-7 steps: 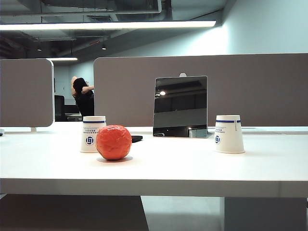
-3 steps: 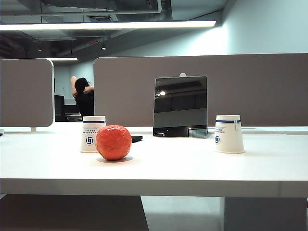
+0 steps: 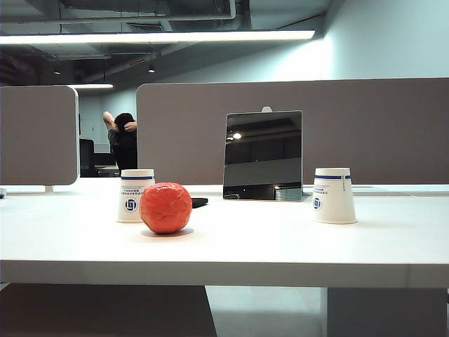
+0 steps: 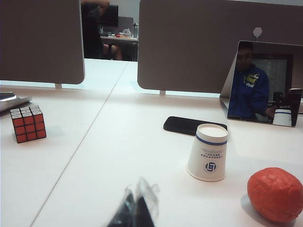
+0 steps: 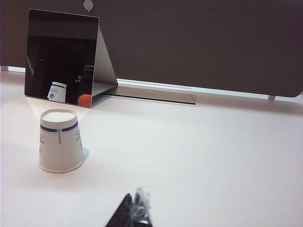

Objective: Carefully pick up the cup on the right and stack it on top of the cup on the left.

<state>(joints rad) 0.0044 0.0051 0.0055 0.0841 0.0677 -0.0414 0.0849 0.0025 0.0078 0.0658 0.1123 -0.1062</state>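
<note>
Nothing on the table (image 3: 280, 246) has shifted since a second ago in the exterior view; only the person (image 3: 123, 144) far behind the partition has changed pose slightly, arms still raised to the head. Both paper cups stand upside down where they were: the left cup (image 3: 135, 195) just behind the orange-red ball (image 3: 165, 207), which overlaps its lower right side from this angle, and the right cup (image 3: 333, 195) well apart on the other side, with the dark mirror panel (image 3: 263, 155) standing between them toward the back. A black phone (image 3: 199, 202) lies flat just behind the ball. Neither arm shows in this view. From the left wrist view, the left gripper (image 4: 135, 210) is held well above the table, its dark tips pressed together with a bit of clear film on them, holding nothing; the left cup (image 4: 208, 152) stands ahead of it, with the ball (image 4: 275, 194) nearer the camera and off to one side, not touching the cup, the phone (image 4: 193, 126) beyond the cup, and a Rubik's cube (image 4: 28, 124) far off on the adjoining desk. From the right wrist view, the right gripper (image 5: 132, 210) is likewise held well above the table with its fingers closed on nothing, and the right cup (image 5: 60, 140) stands inverted ahead of it, clear of the tips, with the mirror panel (image 5: 60, 57) behind it.
</note>
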